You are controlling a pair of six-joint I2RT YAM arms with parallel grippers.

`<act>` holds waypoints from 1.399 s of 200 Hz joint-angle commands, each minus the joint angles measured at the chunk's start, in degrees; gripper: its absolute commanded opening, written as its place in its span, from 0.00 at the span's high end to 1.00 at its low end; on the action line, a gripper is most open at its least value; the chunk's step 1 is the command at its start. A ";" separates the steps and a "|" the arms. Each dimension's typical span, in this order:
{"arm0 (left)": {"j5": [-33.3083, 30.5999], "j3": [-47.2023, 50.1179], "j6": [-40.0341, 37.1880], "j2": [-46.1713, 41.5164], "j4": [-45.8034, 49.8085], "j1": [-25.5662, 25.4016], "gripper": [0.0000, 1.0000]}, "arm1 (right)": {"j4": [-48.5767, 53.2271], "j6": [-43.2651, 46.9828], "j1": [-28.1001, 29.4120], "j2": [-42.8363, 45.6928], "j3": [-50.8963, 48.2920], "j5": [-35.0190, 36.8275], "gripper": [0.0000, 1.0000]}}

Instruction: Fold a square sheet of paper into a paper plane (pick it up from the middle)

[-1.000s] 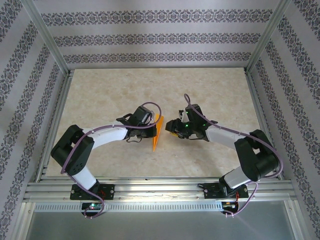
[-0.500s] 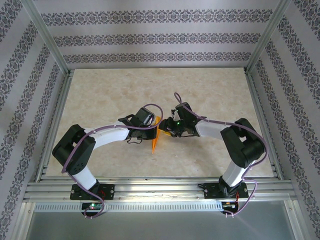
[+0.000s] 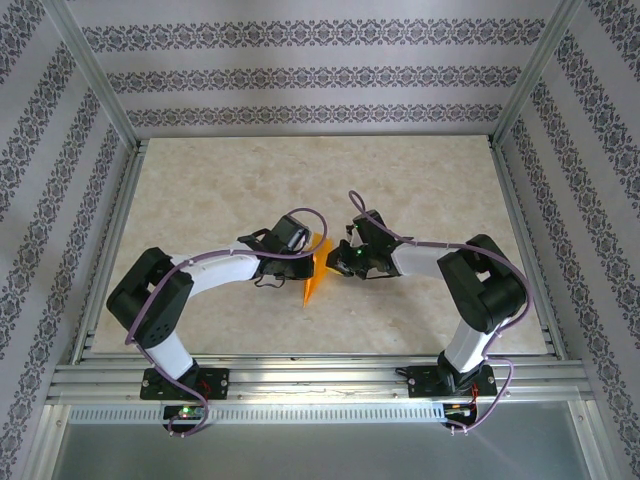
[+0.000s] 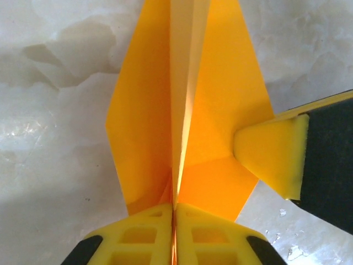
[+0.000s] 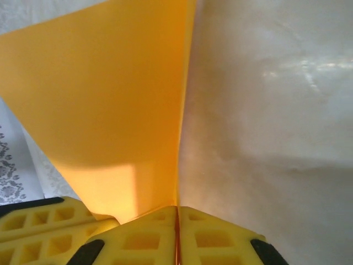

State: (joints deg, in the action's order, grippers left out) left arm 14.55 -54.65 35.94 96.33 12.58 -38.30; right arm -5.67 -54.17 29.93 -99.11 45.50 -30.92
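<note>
Paper plane (image 3: 314,278) is held at mid-table (image 3: 200,200); left gripper (image 4: 174,208) is pinched on its centre crease, right gripper (image 5: 177,211) on one wing edge; the wing is best drawn out slowly, so tearing is avoided.

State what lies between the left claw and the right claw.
The folded orange paper plane lies between left claw and right claw in the top view; each wrist view shows its claw shut on it.

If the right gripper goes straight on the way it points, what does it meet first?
The paper plane it is pinching; just past that, likely the left gripper, depth unclear.
</note>
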 commanded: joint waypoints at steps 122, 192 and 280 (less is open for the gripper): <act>2.58 -4.03 -3.69 3.65 2.70 -0.60 0.72 | -1.42 0.73 -0.49 0.84 0.12 -2.37 0.99; 4.98 -3.33 -2.75 3.67 2.16 -0.63 0.69 | -1.49 0.56 -0.40 0.57 0.34 -2.57 0.99; 7.16 -1.24 -1.95 2.16 1.97 -0.68 0.65 | -1.58 0.36 -0.31 0.07 0.57 -2.73 1.00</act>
State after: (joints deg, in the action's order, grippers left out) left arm 20.97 -56.88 33.65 99.92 13.34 -38.30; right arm -6.31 -54.06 29.63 -99.04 45.10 -32.64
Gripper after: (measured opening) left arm 0.343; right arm 0.044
